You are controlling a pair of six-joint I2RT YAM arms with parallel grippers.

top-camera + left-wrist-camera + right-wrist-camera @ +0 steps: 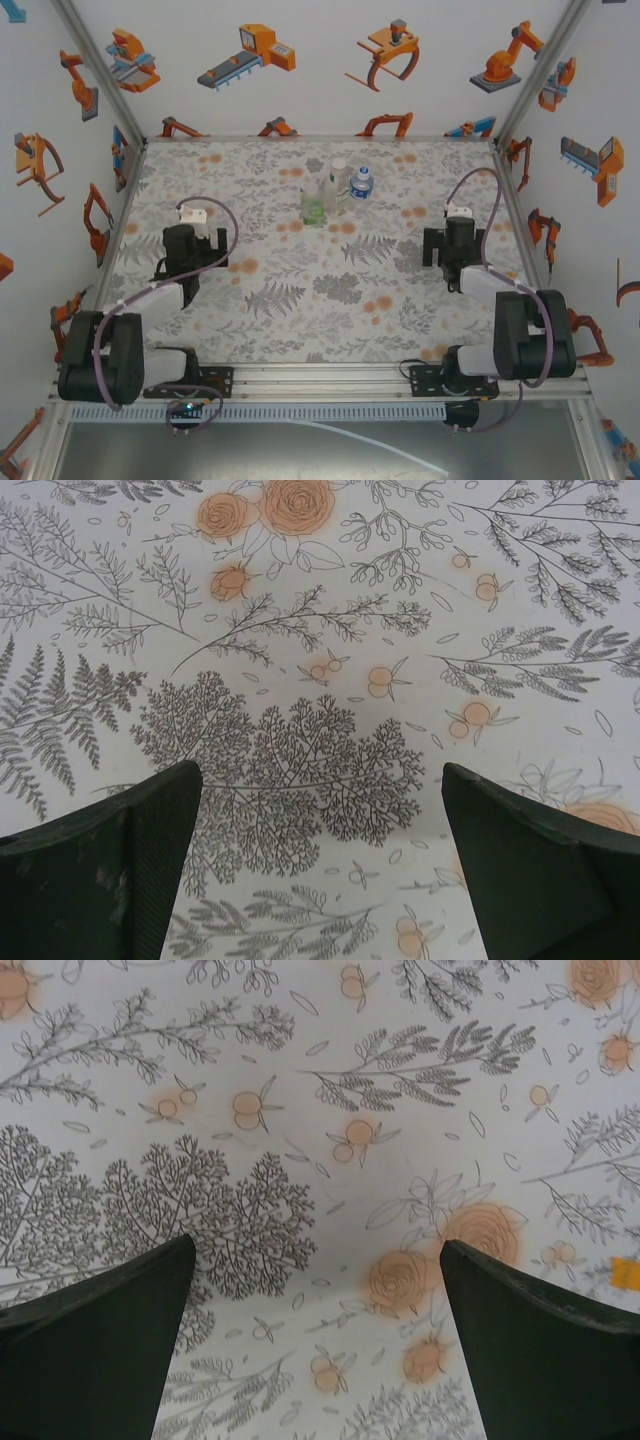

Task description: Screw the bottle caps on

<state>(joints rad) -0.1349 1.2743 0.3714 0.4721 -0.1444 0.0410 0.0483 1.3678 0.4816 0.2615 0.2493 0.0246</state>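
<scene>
1. Three bottles (338, 190) stand upright in a tight cluster at the far middle of the floral table (300, 310). The overhead camera shows the green-labelled bottle (314, 207) nearest, the blue-labelled bottle (362, 185) on the right, and the taller bottle (339, 182) between them.
2. The bottle caps (363, 171) show overhead as whitish tops, too small to tell whether they are screwed down.
3. The left wrist camera shows the left gripper (320, 865) spread wide over fern-printed cloth.
4. The right wrist camera shows the right gripper (318, 1345) equally wide above orange roses.
5. Overhead, the left arm (182, 255) and right arm (458, 250) sit well apart from the cluster, one on each side.
</scene>
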